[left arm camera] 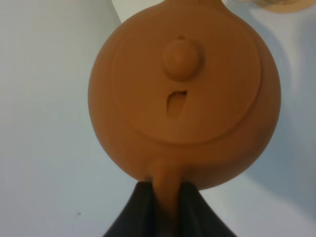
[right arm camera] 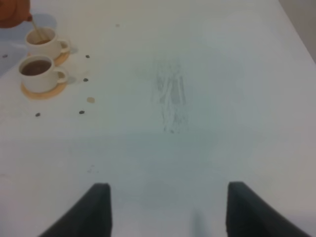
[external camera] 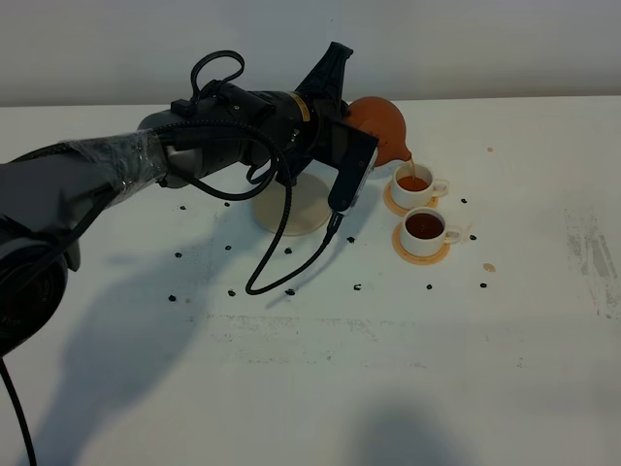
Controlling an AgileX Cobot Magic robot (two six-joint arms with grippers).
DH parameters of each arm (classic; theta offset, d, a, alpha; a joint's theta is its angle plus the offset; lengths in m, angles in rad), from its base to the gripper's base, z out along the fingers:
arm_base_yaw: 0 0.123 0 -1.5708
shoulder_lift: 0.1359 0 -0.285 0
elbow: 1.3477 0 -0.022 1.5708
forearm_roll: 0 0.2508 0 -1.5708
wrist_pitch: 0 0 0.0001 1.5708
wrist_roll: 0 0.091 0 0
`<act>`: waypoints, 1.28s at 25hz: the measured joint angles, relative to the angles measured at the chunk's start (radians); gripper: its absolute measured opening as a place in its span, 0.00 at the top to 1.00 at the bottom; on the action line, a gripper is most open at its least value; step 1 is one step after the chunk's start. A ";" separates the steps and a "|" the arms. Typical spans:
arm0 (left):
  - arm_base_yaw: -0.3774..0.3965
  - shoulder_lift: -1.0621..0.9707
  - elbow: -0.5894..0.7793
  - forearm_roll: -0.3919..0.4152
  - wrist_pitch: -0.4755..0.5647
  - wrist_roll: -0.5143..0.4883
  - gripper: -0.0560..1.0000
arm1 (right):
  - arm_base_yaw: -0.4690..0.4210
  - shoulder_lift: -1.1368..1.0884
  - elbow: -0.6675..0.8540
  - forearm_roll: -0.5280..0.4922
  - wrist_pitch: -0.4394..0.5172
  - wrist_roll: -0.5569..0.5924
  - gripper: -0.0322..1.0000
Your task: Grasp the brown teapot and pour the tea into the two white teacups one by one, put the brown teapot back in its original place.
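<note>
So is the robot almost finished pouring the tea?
Nearly. The nearer white cup already holds tea. The left gripper, shut on the handle of the round brown clay teapot, is filling the farther white cup. Left: putting the teapot back on the beige saucer.

The teapot [external camera: 386, 128] is plain reddish-brown clay. Both teacups [external camera: 424, 226] are white, filled with dark amber tea, on orange-tan coasters [external camera: 423, 249]. The saucer [external camera: 309, 212] is pale beige. The worktop [external camera: 320, 369] is white, dotted with small black specks. The left hand [left arm camera: 165, 217] is black.
</note>
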 joint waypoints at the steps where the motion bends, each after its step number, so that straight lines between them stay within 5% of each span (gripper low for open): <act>1: 0.000 0.000 0.000 0.000 -0.001 0.002 0.86 | 0.000 0.000 0.000 0.000 0.000 0.000 0.50; 32: 0.005 0.000 0.000 0.000 -0.015 0.077 0.86 | 0.000 0.000 0.000 0.000 0.000 0.000 0.50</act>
